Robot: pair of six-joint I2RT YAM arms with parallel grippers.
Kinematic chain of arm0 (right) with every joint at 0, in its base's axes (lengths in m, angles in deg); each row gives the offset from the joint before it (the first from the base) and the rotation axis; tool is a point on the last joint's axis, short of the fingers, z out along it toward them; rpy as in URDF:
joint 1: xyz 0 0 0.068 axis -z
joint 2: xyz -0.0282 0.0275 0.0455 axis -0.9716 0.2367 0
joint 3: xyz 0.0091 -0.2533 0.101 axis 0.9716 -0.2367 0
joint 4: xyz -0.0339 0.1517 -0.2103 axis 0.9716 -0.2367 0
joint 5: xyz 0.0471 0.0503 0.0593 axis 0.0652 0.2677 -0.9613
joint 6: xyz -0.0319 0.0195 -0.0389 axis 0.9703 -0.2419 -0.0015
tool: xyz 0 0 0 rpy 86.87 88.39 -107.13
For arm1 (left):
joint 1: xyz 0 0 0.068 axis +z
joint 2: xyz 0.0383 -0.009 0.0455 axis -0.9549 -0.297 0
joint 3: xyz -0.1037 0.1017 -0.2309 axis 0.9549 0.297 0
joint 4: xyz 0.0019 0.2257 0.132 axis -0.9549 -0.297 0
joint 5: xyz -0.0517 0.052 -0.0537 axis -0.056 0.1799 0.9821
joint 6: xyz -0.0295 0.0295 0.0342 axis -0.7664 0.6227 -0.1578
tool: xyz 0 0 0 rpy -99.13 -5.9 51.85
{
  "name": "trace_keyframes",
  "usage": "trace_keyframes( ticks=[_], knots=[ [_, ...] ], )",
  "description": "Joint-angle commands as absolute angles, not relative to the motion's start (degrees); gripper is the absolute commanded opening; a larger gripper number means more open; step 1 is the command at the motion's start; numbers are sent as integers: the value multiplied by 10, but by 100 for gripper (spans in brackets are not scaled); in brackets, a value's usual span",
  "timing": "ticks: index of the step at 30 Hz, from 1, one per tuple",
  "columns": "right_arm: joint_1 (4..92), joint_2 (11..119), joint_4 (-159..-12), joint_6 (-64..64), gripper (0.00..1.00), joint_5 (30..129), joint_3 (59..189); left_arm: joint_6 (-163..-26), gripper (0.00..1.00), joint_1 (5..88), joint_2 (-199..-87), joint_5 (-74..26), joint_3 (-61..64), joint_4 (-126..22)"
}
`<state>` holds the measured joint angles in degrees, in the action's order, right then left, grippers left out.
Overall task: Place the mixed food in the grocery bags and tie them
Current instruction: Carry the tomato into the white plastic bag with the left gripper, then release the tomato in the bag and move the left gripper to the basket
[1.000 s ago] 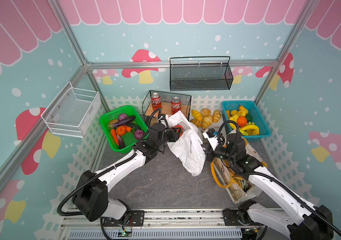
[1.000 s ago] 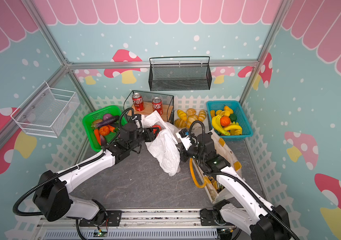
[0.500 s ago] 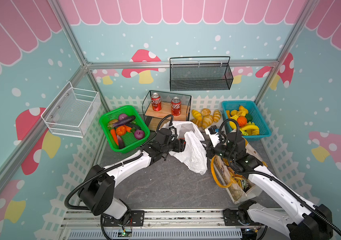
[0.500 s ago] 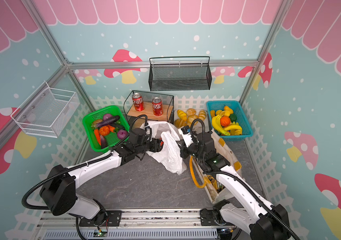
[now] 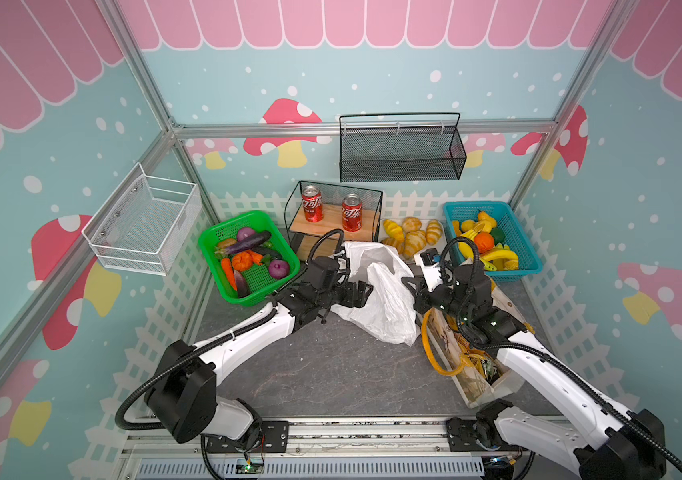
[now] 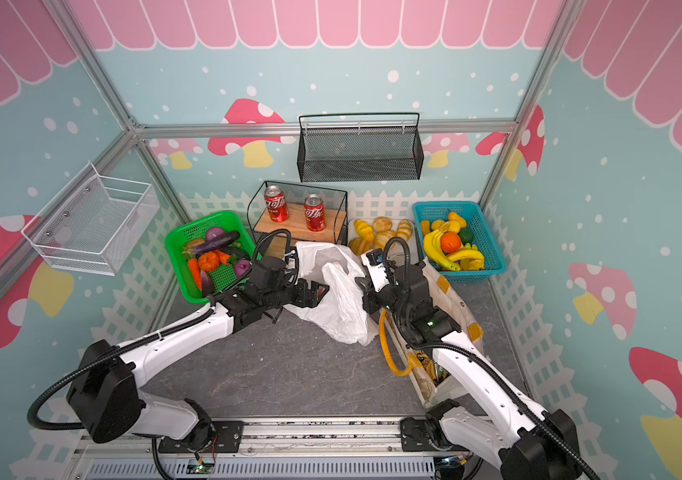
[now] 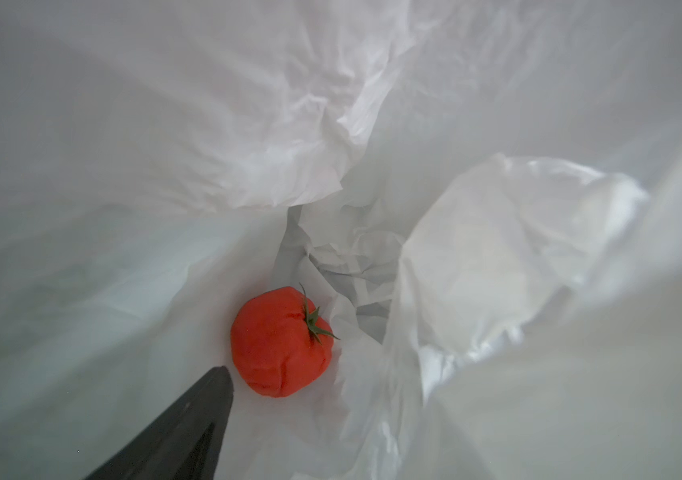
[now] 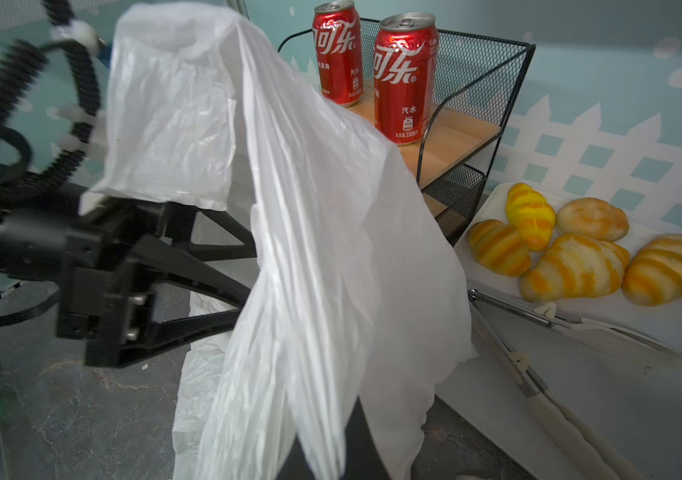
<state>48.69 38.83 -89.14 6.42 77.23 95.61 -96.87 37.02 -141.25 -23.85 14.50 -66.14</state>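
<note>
Lowered since a second ago, the left gripper (image 5: 360, 291) reaches into the mouth of the white plastic bag (image 5: 387, 305), jaws spread apart. The red piece it carried lies free inside: one smooth round tomato (image 7: 279, 345) with a green stalk, on thin crinkled film. The right gripper (image 5: 409, 286) is pinched on the bag's rim, holding it up. One cream fabric tote (image 5: 474, 388) stands just beside.

Left arm (image 5: 247, 332) is stretched out low and forward with the wrist about level. The left hand (image 5: 358, 293) has its fingers (image 8: 206, 280) spread wide, gripping nothing. Right arm (image 5: 559, 374) is bent at the elbow and angled inward, with the right hand (image 5: 409, 286) pinched shut, facing the left one up close.
</note>
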Motion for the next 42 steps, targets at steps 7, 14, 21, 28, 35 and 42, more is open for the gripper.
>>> trace_keyframes(
  ticks=[7,14,21,28,35,42],
  knots=[
    [494,424,-905,50,0,818,974,-1012,88,442,-1265,-13,211,-709],
    [498,427,-887,60,0,809,967,-1102,84,587,-1151,-41,274,-705],
    [503,422,-876,62,0,790,965,-1118,83,662,-1230,-377,244,-690],
    [511,400,-864,68,0,782,952,-1072,84,696,-1468,-420,95,-715],
    [521,409,-854,63,0,759,950,-1071,86,743,-1633,-327,19,-721],
    [529,421,-844,59,0,747,944,-1068,92,745,-1685,-292,-16,-720]
  ],
)
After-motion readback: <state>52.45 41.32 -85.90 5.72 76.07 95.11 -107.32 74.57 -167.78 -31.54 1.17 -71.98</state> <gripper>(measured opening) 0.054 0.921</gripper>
